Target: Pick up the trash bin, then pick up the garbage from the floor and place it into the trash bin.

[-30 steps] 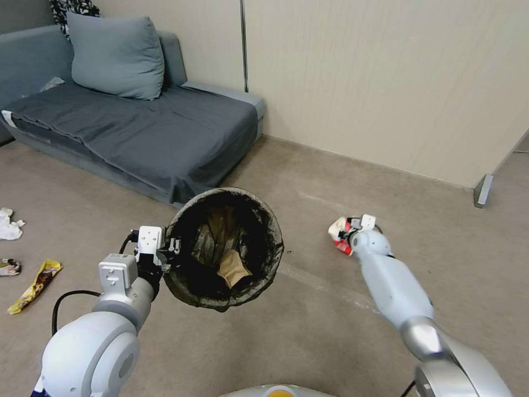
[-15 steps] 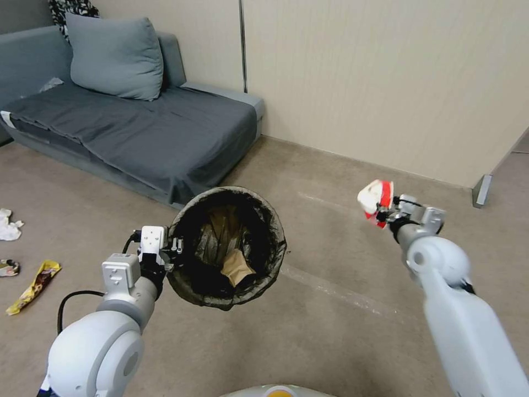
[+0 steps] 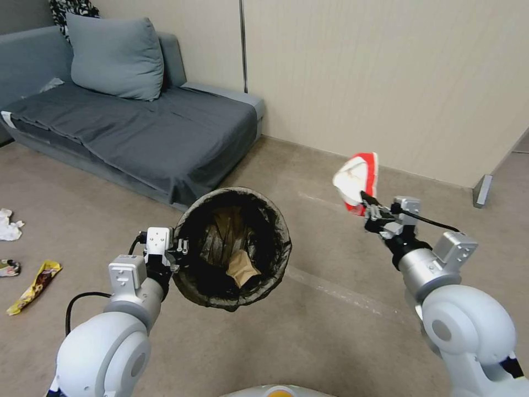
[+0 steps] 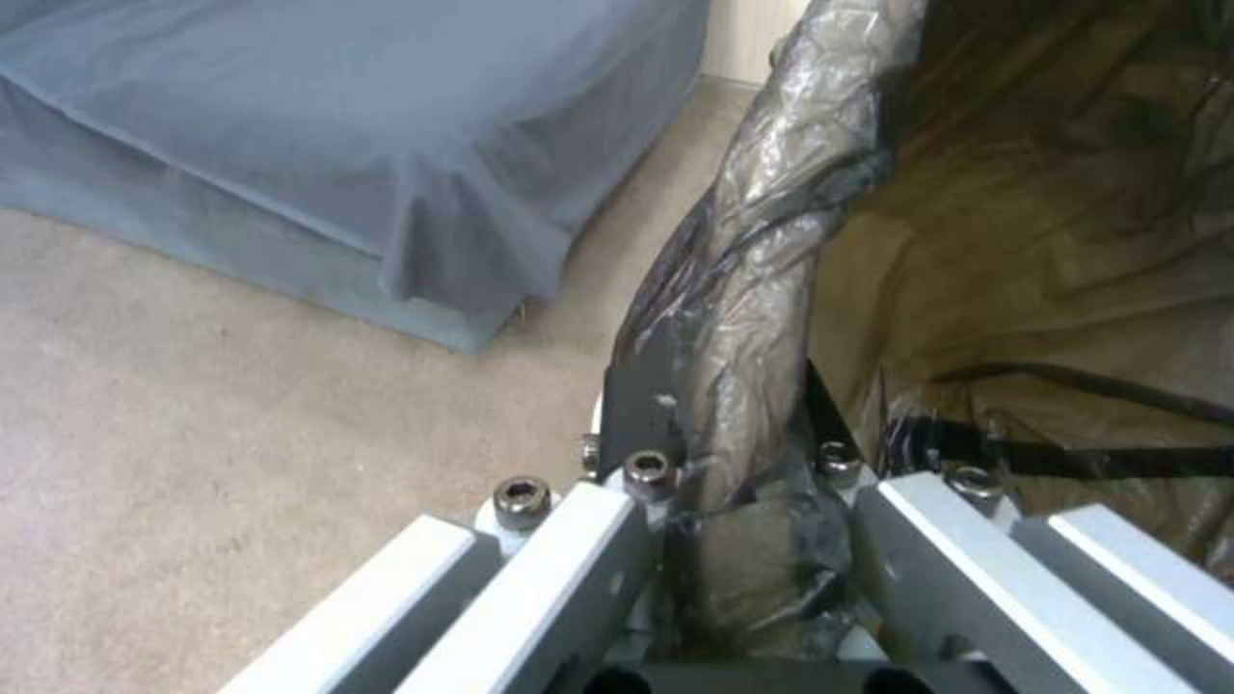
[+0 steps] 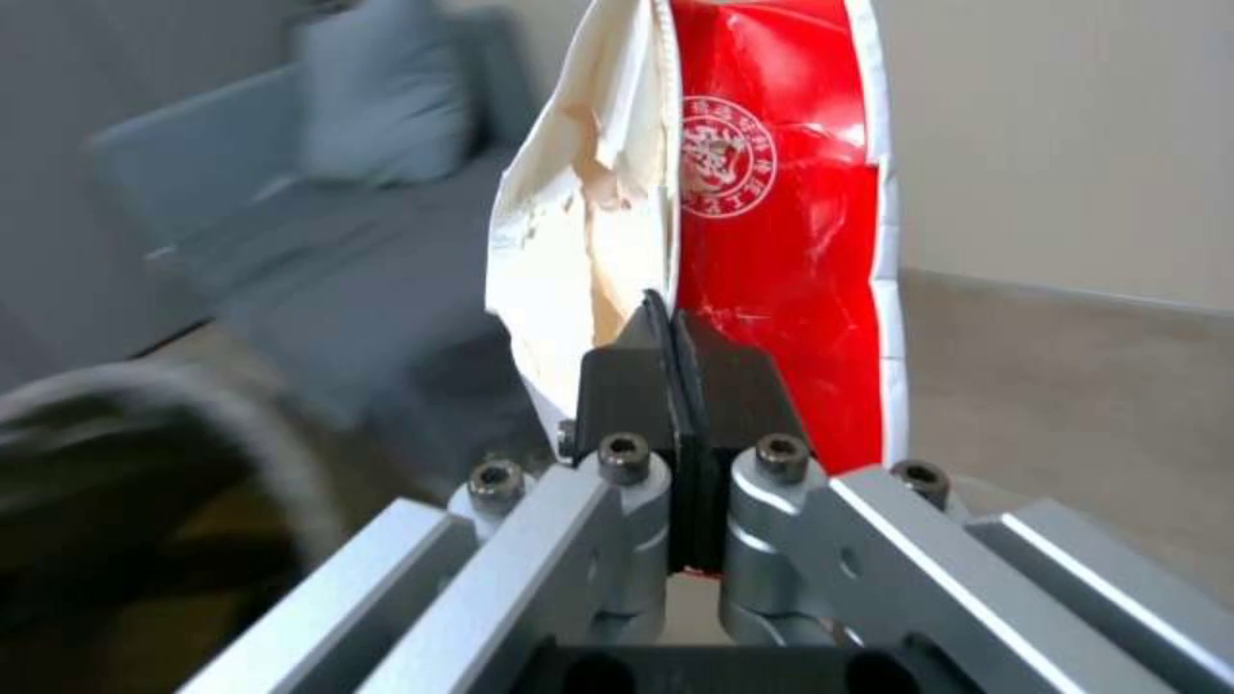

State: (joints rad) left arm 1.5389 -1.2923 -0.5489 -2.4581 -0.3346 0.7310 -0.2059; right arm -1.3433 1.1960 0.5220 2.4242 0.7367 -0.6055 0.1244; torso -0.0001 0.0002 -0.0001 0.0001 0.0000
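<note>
Left gripper (image 3: 177, 246) pinches the trash bin (image 3: 234, 248) by its rim, fingers (image 4: 643, 405) pressed on the bagged lip, bin held off the floor (image 3: 330, 331), mouth tilted up toward the robot. A tan paper bag (image 3: 242, 270) lies inside. Off to its right, well apart, the right gripper (image 3: 370, 207) has its fingers (image 5: 630, 386) clamped on the bottom edge of a red-and-white carton (image 3: 358, 179), standing nearly upright above them. The bin lies left of and lower than the carton. Farther left, a yellow wrapper (image 3: 34, 286) and a white tissue (image 3: 8, 225) lie on the carpet.
</note>
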